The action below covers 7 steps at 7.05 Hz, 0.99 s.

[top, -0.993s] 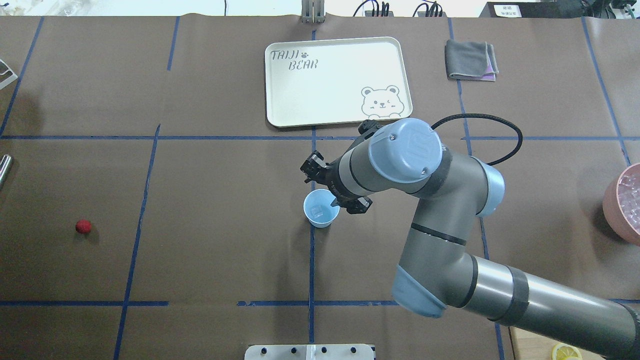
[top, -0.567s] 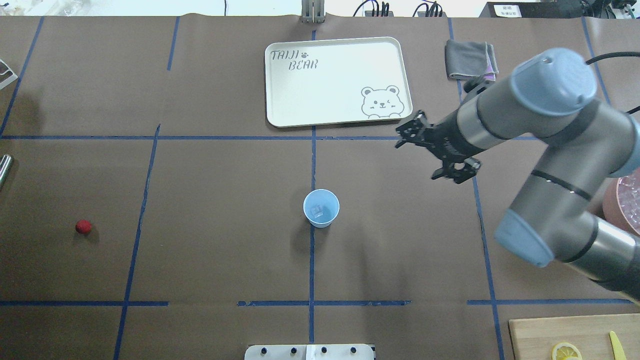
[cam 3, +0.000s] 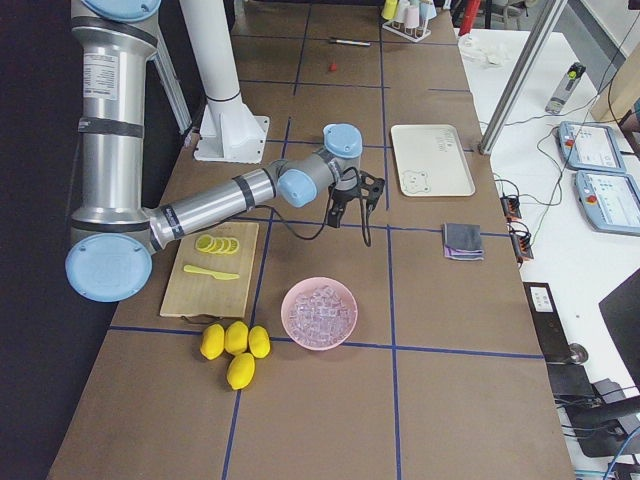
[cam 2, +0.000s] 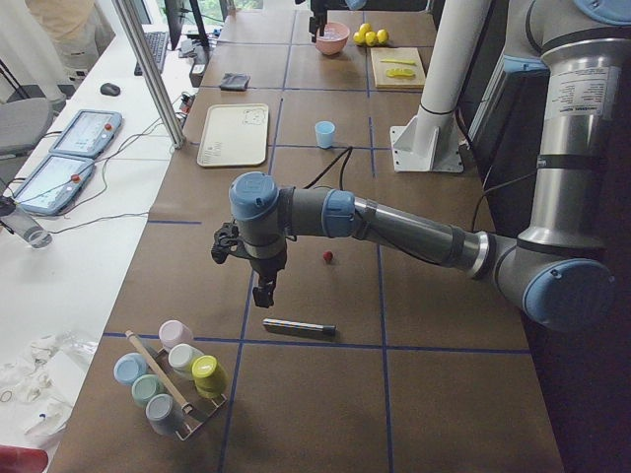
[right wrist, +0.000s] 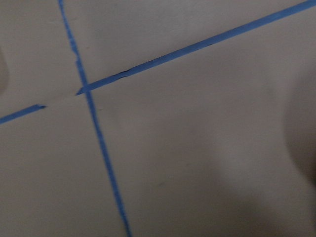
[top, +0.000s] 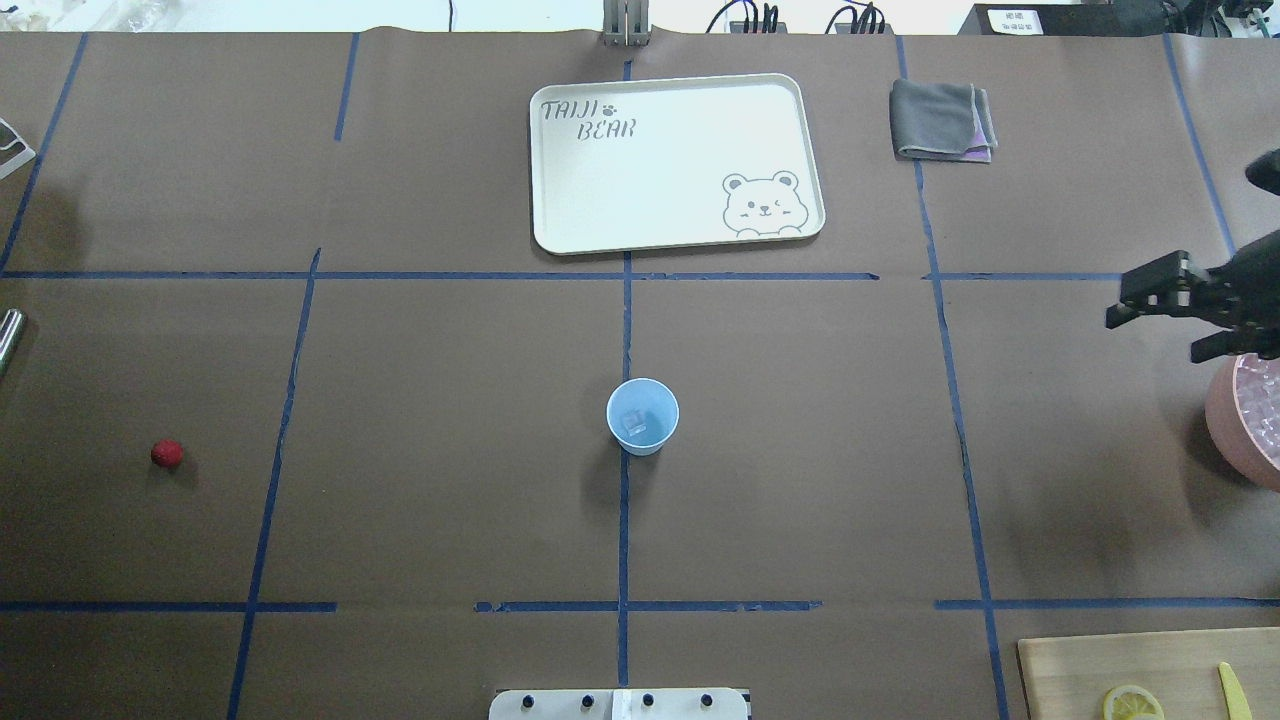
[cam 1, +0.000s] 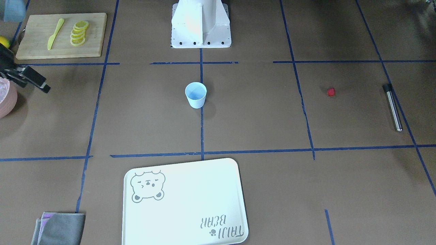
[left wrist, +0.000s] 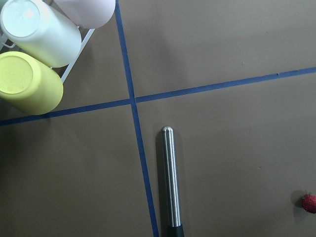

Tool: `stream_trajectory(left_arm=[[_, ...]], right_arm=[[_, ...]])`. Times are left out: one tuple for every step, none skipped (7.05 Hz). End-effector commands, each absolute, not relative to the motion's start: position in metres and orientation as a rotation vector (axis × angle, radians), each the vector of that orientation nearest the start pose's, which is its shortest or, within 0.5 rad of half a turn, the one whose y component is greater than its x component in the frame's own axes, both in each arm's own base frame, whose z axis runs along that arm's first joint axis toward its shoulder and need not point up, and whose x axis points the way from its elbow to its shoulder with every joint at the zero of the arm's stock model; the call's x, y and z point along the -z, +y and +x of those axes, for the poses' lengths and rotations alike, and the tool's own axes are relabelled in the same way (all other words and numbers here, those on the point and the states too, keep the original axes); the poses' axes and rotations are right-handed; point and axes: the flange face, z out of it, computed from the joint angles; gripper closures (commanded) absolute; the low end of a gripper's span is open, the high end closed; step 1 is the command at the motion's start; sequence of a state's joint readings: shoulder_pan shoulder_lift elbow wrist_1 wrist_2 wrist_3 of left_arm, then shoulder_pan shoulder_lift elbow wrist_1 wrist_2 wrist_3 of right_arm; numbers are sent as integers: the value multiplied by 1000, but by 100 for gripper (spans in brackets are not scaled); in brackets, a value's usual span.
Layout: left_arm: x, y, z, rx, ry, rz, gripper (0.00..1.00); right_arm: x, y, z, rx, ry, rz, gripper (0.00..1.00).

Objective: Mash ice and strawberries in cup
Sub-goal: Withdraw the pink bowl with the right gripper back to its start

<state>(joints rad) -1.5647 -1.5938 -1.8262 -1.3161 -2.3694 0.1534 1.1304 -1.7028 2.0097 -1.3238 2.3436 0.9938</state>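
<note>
The pale blue cup (top: 642, 416) (cam 1: 196, 95) stands upright at the table's middle with a clear chunk of ice (top: 634, 423) inside it. The red strawberry (top: 167, 453) (cam 1: 331, 92) (left wrist: 309, 203) lies alone on the paper far to the robot's left. My right gripper (top: 1155, 335) (cam 1: 34, 81) hangs open and empty at the right edge, beside the pink bowl and far from the cup. Only the exterior left view shows my left gripper (cam 2: 246, 271), above the table near the strawberry (cam 2: 327, 257); it is open.
A steel rod (cam 1: 392, 107) (left wrist: 170, 182) lies beyond the strawberry. A pink bowl of ice (cam 3: 320, 312) (top: 1245, 420) and a board with lemon slices (cam 1: 61, 30) sit on the right. A cream tray (top: 560, 200), a grey cloth (top: 940, 120) and a rack of cups (cam 2: 168, 379) stand farther off.
My right arm has swung away from the cup's rim to the table's right edge, its gripper staying open. The cup, ice and strawberry have not moved.
</note>
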Motion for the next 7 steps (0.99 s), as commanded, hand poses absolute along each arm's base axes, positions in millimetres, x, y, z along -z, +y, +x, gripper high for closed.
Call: stream_trajectory(left_arm=[[-546,-489,-59,-161,796,82,0],[-546,-488,-59,-160,796,81,0],[-547,-485,-59,-160,798,81,0],[-546,-483,-60,-159,798,83,0],[-546,-482,-60,-159,798,81,0],[-547,-483,-59,-160,798,81,0],[-547,-483,-59,-160,798,81,0]], right_arm=[[-570,-400,-49,-179,-845,-49,0],[-611,-398,-25,-154,-836,-54,0],[-645,-397,-9,-142,-846,-72,0],[-660,-393,-6,-150,-855,-97,0],[-670,-391,-7,-165,-864,-125,0],[-669,-393,-7,-171,-863,-125,1],[-676,-391,-7,-175,-861,-138,14]])
